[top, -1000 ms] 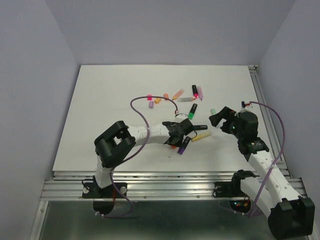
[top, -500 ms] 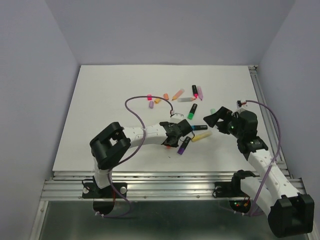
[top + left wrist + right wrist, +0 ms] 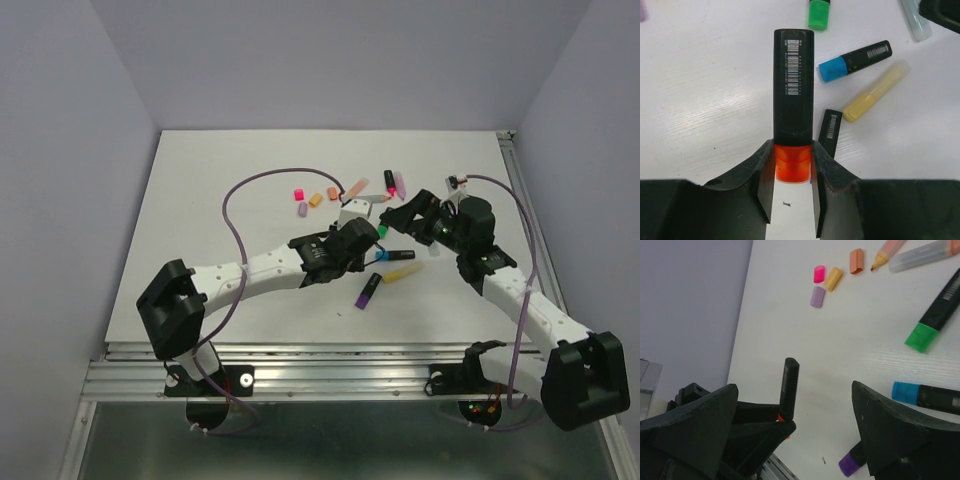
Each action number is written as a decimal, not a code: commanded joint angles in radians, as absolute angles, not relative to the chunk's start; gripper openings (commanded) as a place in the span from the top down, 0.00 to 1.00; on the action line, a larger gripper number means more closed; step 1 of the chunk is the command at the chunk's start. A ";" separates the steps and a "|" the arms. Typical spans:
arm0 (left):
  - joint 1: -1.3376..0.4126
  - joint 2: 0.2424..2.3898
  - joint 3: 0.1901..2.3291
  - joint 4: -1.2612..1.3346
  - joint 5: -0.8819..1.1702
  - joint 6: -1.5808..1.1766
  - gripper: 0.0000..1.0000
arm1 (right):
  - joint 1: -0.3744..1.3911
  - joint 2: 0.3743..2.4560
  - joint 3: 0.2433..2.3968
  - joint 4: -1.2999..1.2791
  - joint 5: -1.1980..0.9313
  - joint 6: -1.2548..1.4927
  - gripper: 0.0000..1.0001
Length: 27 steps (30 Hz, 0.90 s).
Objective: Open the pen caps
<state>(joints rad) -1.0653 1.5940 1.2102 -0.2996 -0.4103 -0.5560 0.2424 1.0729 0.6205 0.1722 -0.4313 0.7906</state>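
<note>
Tabletop (image 3: 220,200): left end effector (image 3: 792,152) grips forward-pointing pen's (image 3: 793,85) orange cap (image 3: 792,167); right end effector (image 3: 795,387) apart.

Glossy orange plastic cap (image 3: 791,162) between matt black plastic fingers (image 3: 752,170). Ahead, smooth black plastic barrel (image 3: 793,115) over faintly grained white tabletop (image 3: 705,100).

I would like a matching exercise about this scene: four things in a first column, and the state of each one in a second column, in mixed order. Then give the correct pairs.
Column one
1. left gripper
2. right gripper
3. pink cap
4. blue-capped pen

Column two
A. lies loose on the table, on no pen
B. open, holding nothing
C. shut on the orange cap of a black pen
D. lies on the table with its cap on

Pairs: 1-C, 2-B, 3-A, 4-D
</note>
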 commanded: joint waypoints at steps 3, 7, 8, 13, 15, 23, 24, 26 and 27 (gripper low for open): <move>-1.075 1.569 1.239 -0.238 -0.408 -0.511 1.00 | 0.386 1.181 0.796 0.226 -0.284 0.767 0.00; -1.077 1.545 1.232 -0.219 -0.399 -0.511 1.00 | 0.448 1.250 0.824 0.212 -0.204 0.772 0.00; -1.078 1.536 1.227 -0.215 -0.399 -0.509 1.00 | 0.462 1.270 0.830 0.222 -0.198 0.779 0.01; -1.078 1.502 1.198 -0.206 -0.448 -0.515 1.00 | 0.517 1.318 0.854 0.236 -0.187 0.795 0.09; -1.080 1.491 1.189 -0.196 -0.440 -0.515 1.00 | 0.541 1.330 0.861 0.229 -0.184 0.796 0.13; -1.080 1.494 1.200 -0.187 -0.451 -0.517 1.00 | 0.592 1.325 0.825 0.229 -0.155 0.828 0.42; -1.078 1.496 1.201 -0.187 -0.451 -0.517 1.00 | 0.595 1.316 0.824 0.227 -0.149 0.825 0.47; -1.078 1.503 1.206 -0.190 -0.457 -0.520 1.00 | 0.598 1.305 0.821 0.229 -0.132 0.827 0.59; -1.080 1.502 1.204 -0.198 -0.457 -0.528 1.00 | 0.598 1.296 0.818 0.232 -0.120 0.819 0.76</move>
